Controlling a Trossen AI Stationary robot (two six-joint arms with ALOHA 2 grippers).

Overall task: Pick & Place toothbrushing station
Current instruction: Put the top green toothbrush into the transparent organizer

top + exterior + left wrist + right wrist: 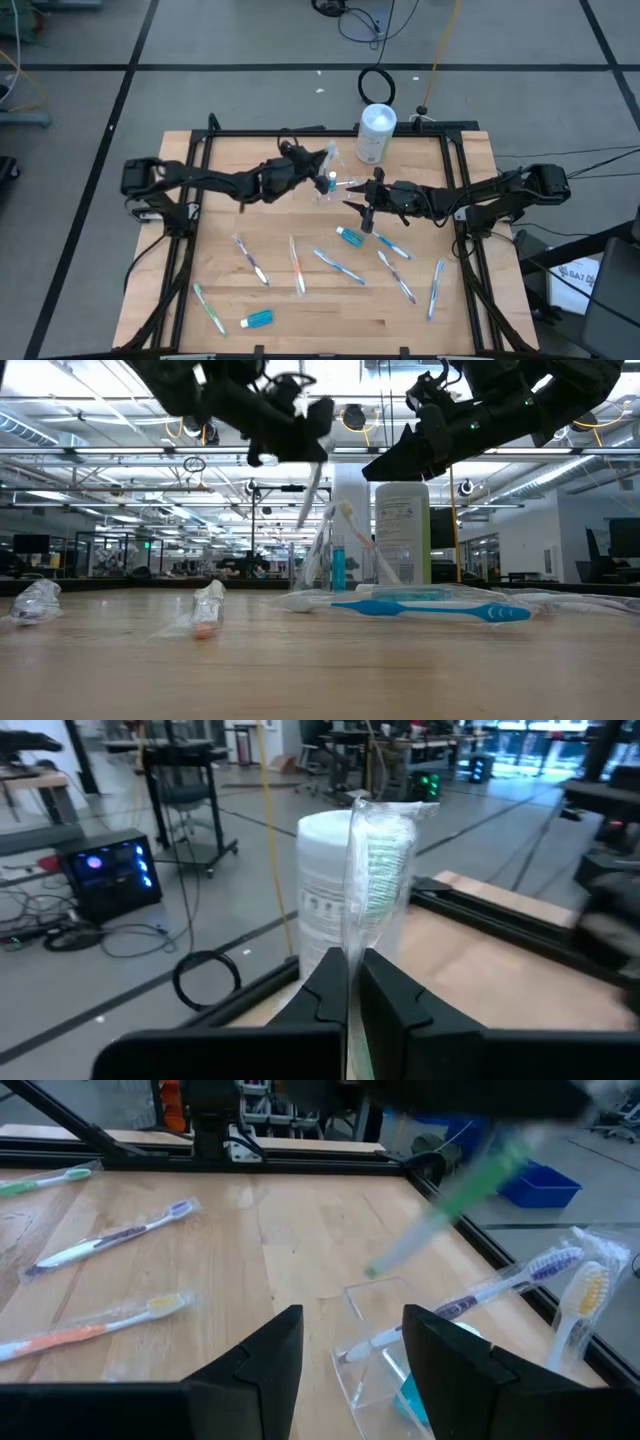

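Note:
My left gripper [305,160] is shut on a green toothbrush in clear wrap [378,850], above the table's far middle. Close by on the wood stands a clear holder [328,186], with toothbrushes and a blue tube upright in it [337,560]. My right gripper [358,205] hangs open just right of the holder. The holder [385,1340] shows beyond its fingers, and I see no touch. Several wrapped toothbrushes [338,266] and two blue toothpaste tubes [348,236] [258,319] lie flat on the near half of the table. My left gripper pinches the wrapped toothbrush's handle [350,955] between its two fingers. The fingers reach about level from the table's left. The green-bristled head [385,840] sticks out past the fingertips. The brush is tilted and lifted clear of the table, its handle [312,495] slanting down toward the holder.
A white cylindrical canister [376,132] stands at the table's far edge, just behind the holder. A black frame [330,131] runs round the table. The loose toothbrushes are spread over the near half of the wood, and a wrapped one [430,605] lies close to the low camera.

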